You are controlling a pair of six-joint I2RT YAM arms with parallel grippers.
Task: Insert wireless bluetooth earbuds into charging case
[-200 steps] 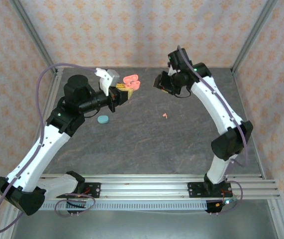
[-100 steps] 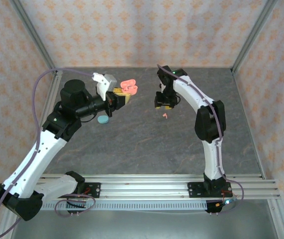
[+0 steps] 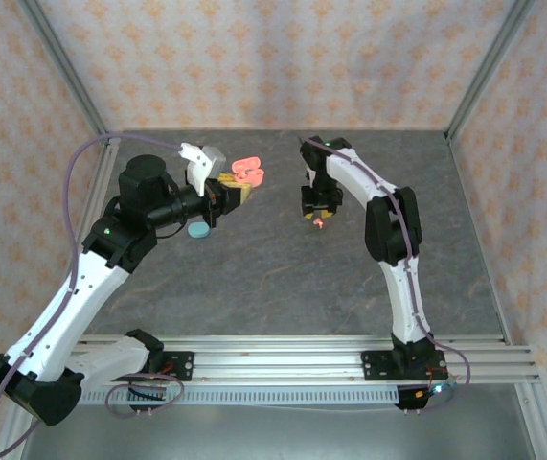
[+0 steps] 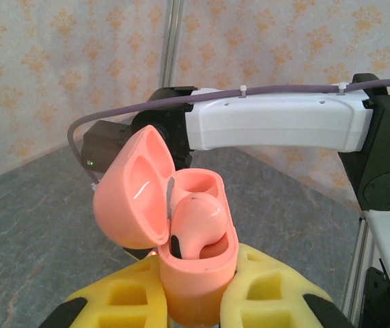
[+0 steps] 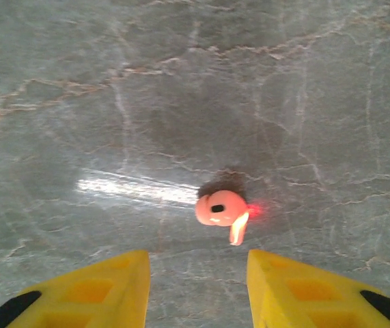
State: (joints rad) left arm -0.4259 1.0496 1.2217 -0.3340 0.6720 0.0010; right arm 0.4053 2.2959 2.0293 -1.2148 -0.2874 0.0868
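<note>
The right gripper [image 5: 196, 277] is held with its yellow fingers parted and nothing between them, pointed down at the table [image 5: 78, 82]. A loose earbud [image 5: 220, 208], salmon-pink, lies on the grey stone just ahead of the gap, apart from both fingertips, with its stem turned toward them. Across the table, the left gripper [image 4: 195, 304] is closed on the base of a pink charging case [image 4: 196, 273], which is held up with its lid [image 4: 132, 195] swung open. A seated earbud [image 4: 196, 220] is seen in one well, and the other well [image 4: 198, 183] appears empty. The step in hand is judged to be the pick-up of the second pink bud. A further descent is called for, so that the bud is brought between the fingers, followed by a gentle closing, since so small and rounded a piece could easily be squeezed aside. A teal case [image 3: 198, 230] lies on the table beside the left arm.
</note>
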